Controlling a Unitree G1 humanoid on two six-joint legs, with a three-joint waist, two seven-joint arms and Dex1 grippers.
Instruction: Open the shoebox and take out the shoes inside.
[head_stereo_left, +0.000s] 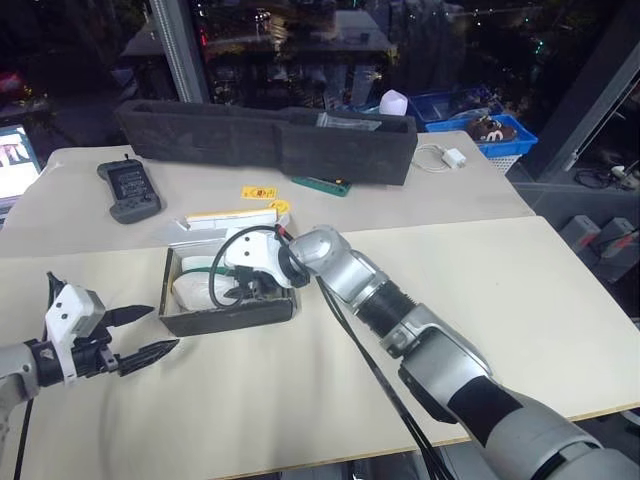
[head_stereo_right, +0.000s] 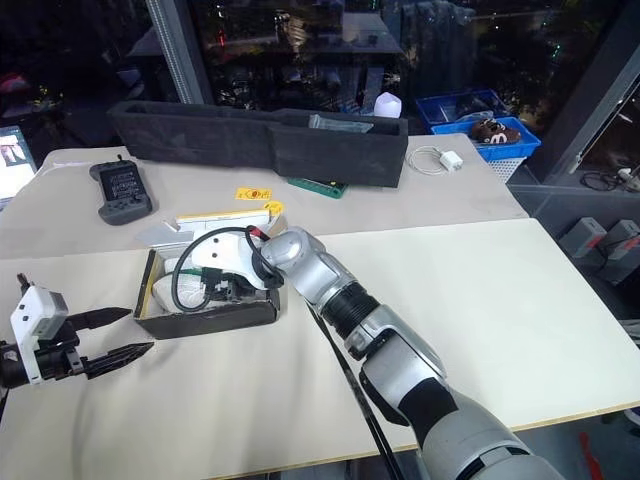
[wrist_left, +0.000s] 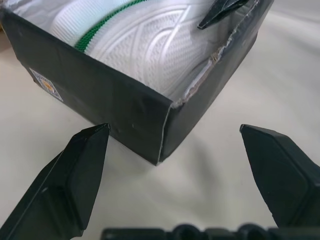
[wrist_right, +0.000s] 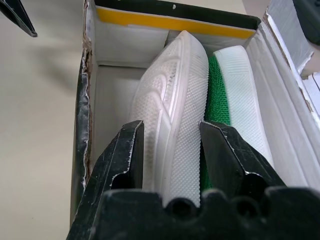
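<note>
The shoebox (head_stereo_left: 225, 318) stands open on the near table, its yellow lid (head_stereo_left: 235, 215) folded back behind it. Inside lie the shoes: one white shoe (wrist_right: 175, 115) on its side and a second (wrist_right: 235, 85) showing green beside it. My right gripper (wrist_right: 172, 125) reaches down into the box, open, with one finger on each side of the white shoe. My left gripper (head_stereo_left: 160, 330) hovers open just off the box's near left corner (wrist_left: 165, 125), holding nothing.
A long black foam tray (head_stereo_left: 270, 140) runs across the far table. A grey handheld device (head_stereo_left: 130, 190) lies at the far left, yellow tags (head_stereo_left: 258, 192) behind the lid, a white charger (head_stereo_left: 452, 157) and blue basket (head_stereo_left: 480, 125) at the far right.
</note>
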